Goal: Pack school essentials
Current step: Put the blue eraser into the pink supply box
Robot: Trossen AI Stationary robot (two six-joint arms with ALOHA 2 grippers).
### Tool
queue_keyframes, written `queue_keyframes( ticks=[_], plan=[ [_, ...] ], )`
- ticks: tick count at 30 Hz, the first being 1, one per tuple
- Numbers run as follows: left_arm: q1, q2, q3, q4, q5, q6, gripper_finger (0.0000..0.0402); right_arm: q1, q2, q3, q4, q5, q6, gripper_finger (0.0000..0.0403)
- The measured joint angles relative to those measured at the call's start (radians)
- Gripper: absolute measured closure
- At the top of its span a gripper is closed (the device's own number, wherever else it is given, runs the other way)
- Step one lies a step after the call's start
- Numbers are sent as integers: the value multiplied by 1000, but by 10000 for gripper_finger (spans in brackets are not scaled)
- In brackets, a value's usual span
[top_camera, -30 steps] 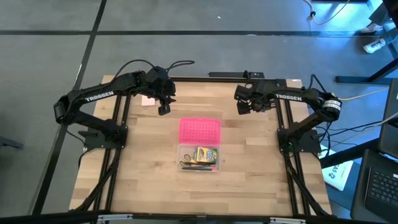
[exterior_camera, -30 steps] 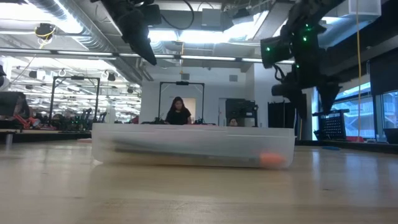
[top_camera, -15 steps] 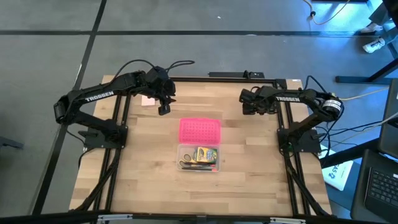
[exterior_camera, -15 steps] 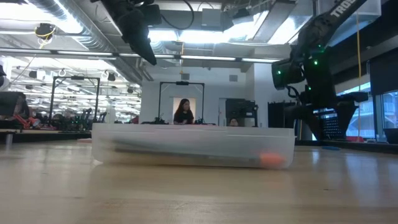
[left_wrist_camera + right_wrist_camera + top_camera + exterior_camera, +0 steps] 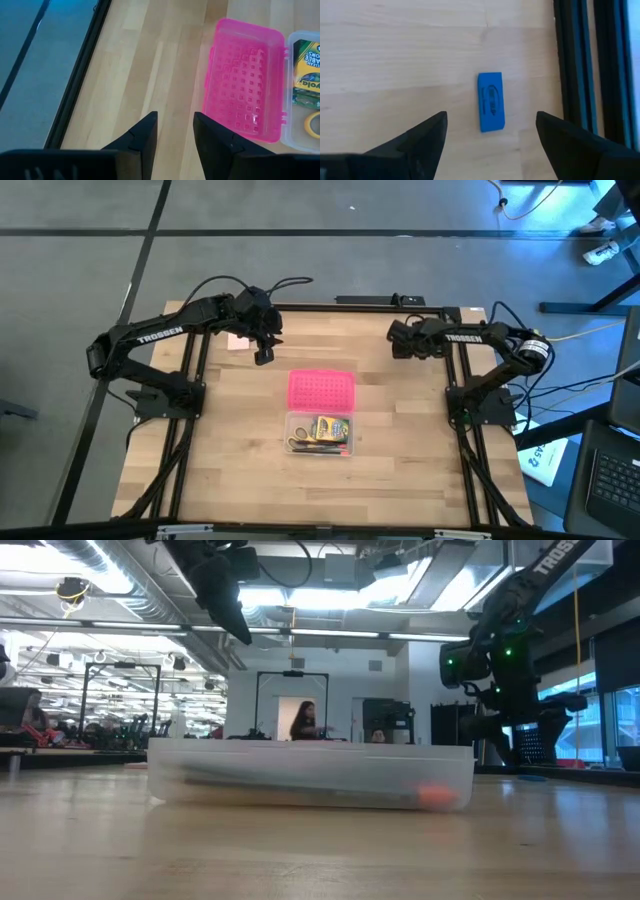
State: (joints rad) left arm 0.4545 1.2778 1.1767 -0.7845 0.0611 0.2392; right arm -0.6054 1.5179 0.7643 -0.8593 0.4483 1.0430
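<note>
An open case lies mid-table: its pink lid [image 5: 321,390] is flat on the wood, and its clear tray [image 5: 318,434] holds a yellow-green crayon box [image 5: 332,427], yellow-handled scissors [image 5: 297,443] and a dark pen [image 5: 322,448]. A small blue piece [image 5: 491,101] lies flat on the table near the far right corner. My right gripper [image 5: 491,117] hangs open above it, a finger on either side, not touching. My left gripper [image 5: 263,357] hangs high beyond the lid's far left corner, slightly open with nothing between its fingers. A pale pink pad [image 5: 238,340] lies under the left arm.
A black frame rail [image 5: 575,60] runs along the table edge right beside the blue piece. Bare wood [image 5: 230,470] lies to the left, right and near side of the case. People show in the room far behind the table.
My right gripper has sunk toward the table and gone toward the right edge, rolling a little at the wrist, and has slowed in the last half second. Its fingers have stayed open.
</note>
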Motion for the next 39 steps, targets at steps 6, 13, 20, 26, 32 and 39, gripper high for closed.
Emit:
queue_keyframes(
  ticks=[6, 13, 20, 26, 32, 39],
  plan=[
    [0, 0, 0, 0, 0, 0, 282, -44, 6, 0, 5, -20, -39, 96],
    [0, 0, 0, 0, 0, 0, 282, -70, 42, 0, 62, -65, -59, 96],
    [0, 0, 0, 0, 0, 0, 282, -113, 86, 4, 91, -72, -84, 96],
    [0, 0, 0, 0, 0, 0, 282, -150, 90, 5, 96, -114, -152, 96],
    [0, 0, 0, 0, 0, 0, 282, -177, 86, 4, 101, -175, -189, 96],
    [0, 0, 0, 0, 0, 0, 282, -212, 86, 5, 105, -230, -267, 96]
  ],
)
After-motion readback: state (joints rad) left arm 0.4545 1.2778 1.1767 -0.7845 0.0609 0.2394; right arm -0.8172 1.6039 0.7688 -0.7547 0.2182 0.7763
